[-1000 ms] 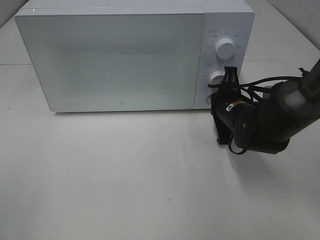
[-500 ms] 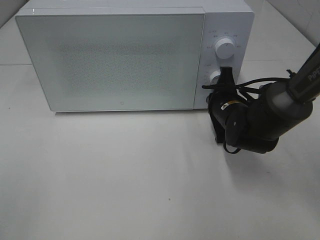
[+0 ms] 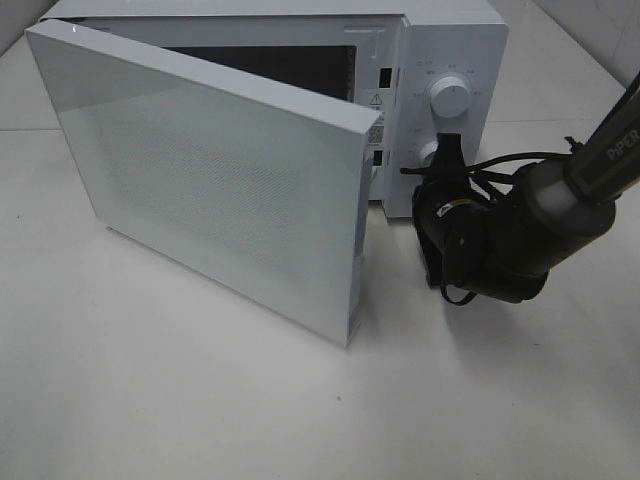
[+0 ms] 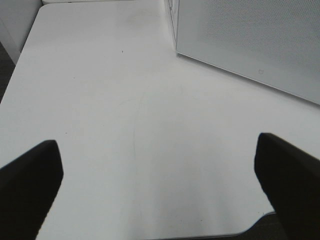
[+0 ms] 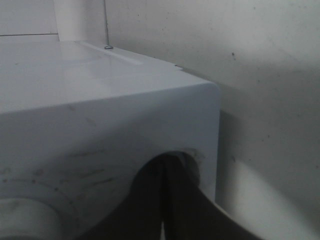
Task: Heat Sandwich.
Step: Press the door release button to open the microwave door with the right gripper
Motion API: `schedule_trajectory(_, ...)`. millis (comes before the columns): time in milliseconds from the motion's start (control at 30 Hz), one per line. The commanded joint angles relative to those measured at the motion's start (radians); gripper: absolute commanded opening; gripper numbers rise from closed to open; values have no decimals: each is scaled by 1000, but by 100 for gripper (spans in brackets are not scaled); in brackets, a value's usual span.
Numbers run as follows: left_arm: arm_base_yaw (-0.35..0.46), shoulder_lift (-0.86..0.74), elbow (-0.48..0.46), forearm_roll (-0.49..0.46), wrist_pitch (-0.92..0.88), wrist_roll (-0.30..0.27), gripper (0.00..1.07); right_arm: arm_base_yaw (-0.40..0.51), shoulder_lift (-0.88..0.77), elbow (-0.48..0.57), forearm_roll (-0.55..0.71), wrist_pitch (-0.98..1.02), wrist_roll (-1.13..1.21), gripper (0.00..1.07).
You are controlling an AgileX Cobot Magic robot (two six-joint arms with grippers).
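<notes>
White microwave [image 3: 455,50] door [image 3: 210,180] stands ajar while the right gripper [image 3: 446,150], jaws together and holding nothing, presses the lower knob [image 3: 432,153]. It looks best to back it straight off that knob, then swing the door wide. High view alone shows the dark cavity, right wrist only pinched tips at the panel corner, left wrist the left gripper [image 4: 160,190], jaws wide apart over the table [image 4: 125,125]; sandwich visible in no view.

The right arm [image 3: 530,235] is black with bulbous joints, a grey collar [image 3: 556,195], white "PiPER" lettering [image 3: 612,148], looped cables [image 3: 500,165] and perhaps a yellow label [image 3: 462,210]. The left gripper [image 4: 160,187] has black fingers [image 4: 30,190].
</notes>
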Motion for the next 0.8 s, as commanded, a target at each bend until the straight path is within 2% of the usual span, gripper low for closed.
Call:
schedule_trajectory(33, 1, -14, -1, -9, -15, -3, 100, -29, -17, -79, -70, -204, -14, 0)
schedule_trajectory(800, 1, -14, -1, -9, -15, -3, 100, -26, -38, -54, -96, 4, -19, 0)
